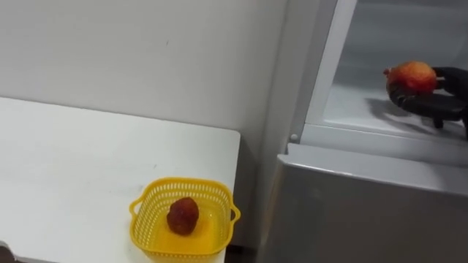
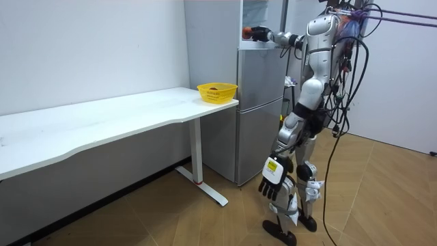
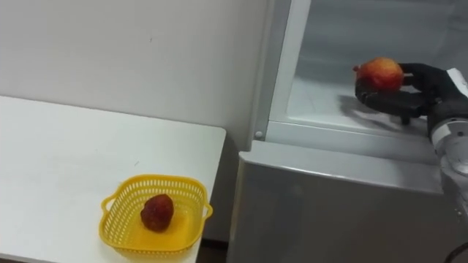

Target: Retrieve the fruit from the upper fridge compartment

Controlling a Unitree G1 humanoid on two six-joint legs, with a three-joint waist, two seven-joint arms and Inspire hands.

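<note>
While my right hand [image 3: 420,91] is curled under and around the red fruit [image 3: 380,73], it holds the fruit inside the upper compartment of the fridge [image 3: 344,197], just over the shelf there. I judge the fruit round, firm and fairly heavy for its size, with a smooth rind that could roll or slip. Cupping it from below, thumb against its side, looks the safest hold, and a hard squeeze shouldn't be needed. Beside the fridge, on my left, the white table [image 3: 58,161] carries a yellow basket [image 3: 117,219] with a darker fruit [image 3: 156,210] in it. My left hand [image 2: 273,181] hangs low by my leg, in front of the fridge.
</note>
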